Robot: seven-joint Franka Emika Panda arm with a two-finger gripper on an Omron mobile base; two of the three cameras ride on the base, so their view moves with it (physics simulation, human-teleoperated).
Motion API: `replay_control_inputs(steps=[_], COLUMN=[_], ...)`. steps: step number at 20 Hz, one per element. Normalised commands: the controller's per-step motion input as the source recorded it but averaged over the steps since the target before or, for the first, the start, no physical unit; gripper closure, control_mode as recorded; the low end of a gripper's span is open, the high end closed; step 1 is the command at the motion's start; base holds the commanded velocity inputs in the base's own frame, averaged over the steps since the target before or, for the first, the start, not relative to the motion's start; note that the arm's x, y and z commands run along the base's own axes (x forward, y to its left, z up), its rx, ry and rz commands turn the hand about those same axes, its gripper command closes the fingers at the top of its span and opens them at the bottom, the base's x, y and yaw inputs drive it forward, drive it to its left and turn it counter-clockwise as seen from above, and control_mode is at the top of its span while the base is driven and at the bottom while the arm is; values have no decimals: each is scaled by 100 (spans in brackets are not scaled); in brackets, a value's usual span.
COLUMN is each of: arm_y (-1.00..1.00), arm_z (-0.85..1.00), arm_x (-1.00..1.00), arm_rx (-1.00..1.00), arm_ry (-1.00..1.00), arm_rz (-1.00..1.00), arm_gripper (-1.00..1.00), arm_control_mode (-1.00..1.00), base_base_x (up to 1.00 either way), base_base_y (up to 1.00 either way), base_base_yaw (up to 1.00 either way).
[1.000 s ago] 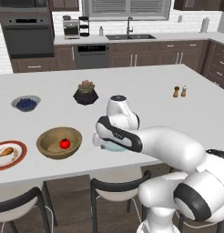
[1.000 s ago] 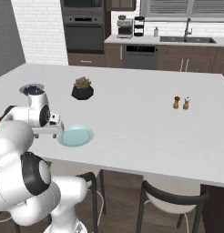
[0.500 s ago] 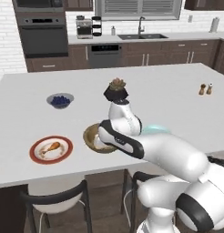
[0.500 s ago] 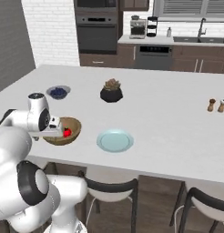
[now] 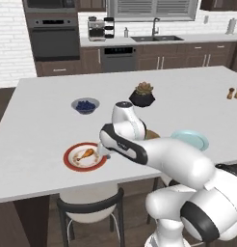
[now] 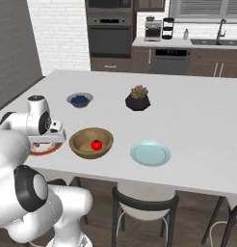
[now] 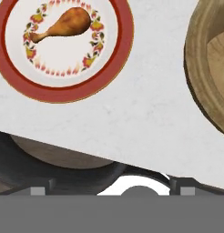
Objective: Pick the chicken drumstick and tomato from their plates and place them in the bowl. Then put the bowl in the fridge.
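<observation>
Item 1: gripper (image 5: 104, 150), jaws spread wide, holding nothing; poised above the counter between the red-rimmed plate and the wooden bowl, clear of both.

Item 2: chicken drumstick (image 7: 63, 23), golden-brown, pale bone end toward the left of the hand view; lies on the white plate with the red-orange rim (image 7: 124, 41), inside its ring of small fruit motifs. In the left base view the drumstick (image 5: 85, 155) sits on the same plate (image 5: 71, 163), just left of the gripper, near the counter's front edge.

Item 3: bowl (image 6: 81, 147), light-brown wood, thick rim; stands just beside the red-rimmed plate, on the side away from the counter's left end. Its rim (image 7: 195, 68) fills the right edge of the hand view.

Item 4: tomato (image 6: 96, 144), bright red, dark stem up; rests inside the bowl, near its centre.

Item 5: pale blue-teal plate (image 6: 150, 153), bare, near the front edge, just beyond the bowl.

Item 6: small grey bowl of blueberries (image 6: 80, 100), farther back on the counter.

Item 7: black plant pot (image 6: 138, 99) with a succulent, beside the blueberry bowl, apart from it.

Item 8: 2 small shakers (image 5: 233, 92), far right of the counter
</observation>
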Motion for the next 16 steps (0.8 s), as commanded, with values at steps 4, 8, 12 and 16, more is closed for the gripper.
replay_control_inputs(steps=[4,8,12,16], arm_y=[0,0,12,50], arm_z=[0,0,-3,-8], arm_x=[0,0,13,74], arm_rx=[0,0,-3,-6], arm_ry=[0,0,0,0], arm_rz=[0,0,0,0], arm_gripper=[-100,-100,-100,-100], arm_control_mode=[100,100,-100,-100], base_base_x=[44,54,42,0], base_base_y=[57,72,38,0], base_base_yaw=[-9,-8,-3,0])
